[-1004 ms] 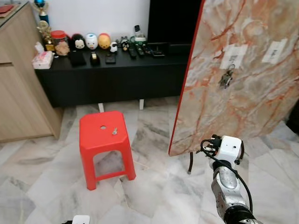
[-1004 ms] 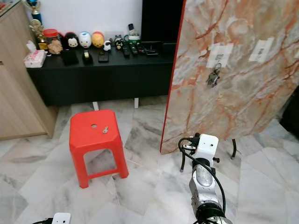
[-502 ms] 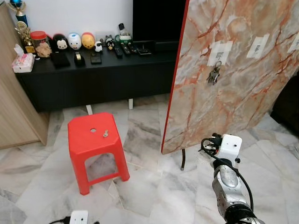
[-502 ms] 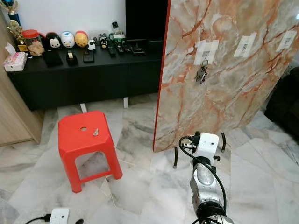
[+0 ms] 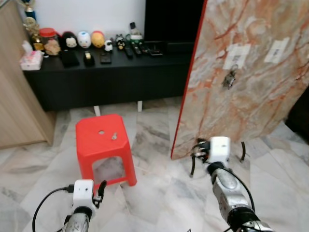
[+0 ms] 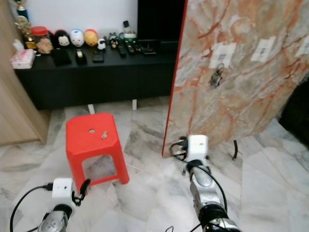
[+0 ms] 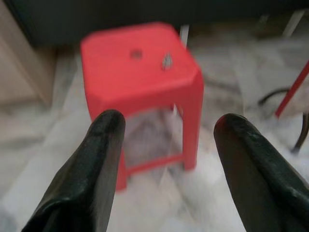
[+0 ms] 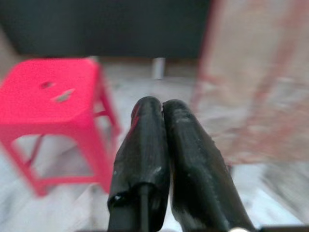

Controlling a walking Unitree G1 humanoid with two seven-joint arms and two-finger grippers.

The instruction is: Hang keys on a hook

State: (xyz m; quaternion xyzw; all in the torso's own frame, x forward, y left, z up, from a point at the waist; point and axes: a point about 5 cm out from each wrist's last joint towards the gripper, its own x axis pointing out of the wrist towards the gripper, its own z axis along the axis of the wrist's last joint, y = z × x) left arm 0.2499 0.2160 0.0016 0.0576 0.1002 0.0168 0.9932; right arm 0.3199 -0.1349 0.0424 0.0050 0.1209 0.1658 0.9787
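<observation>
A small silver key lies on top of a red plastic stool, beside the hole in its seat. To the right stands a tilted marble-patterned board with white hook pads; a bunch of keys hangs from one of them. My left gripper is open, low and in front of the stool, pointing at it with nothing between its fingers. My right gripper is shut and empty, held near the foot of the board, its wrist in front of the board's lower part.
A long black console with figurines and remotes runs along the back wall. A wooden cabinet stands at the left. The board rests on thin black legs. Marble floor lies between the stool and the board.
The camera has swung, shifting the whole scene. My left arm has come up into view in front of the stool. My right wrist sits a little higher and nearer the board's foot.
</observation>
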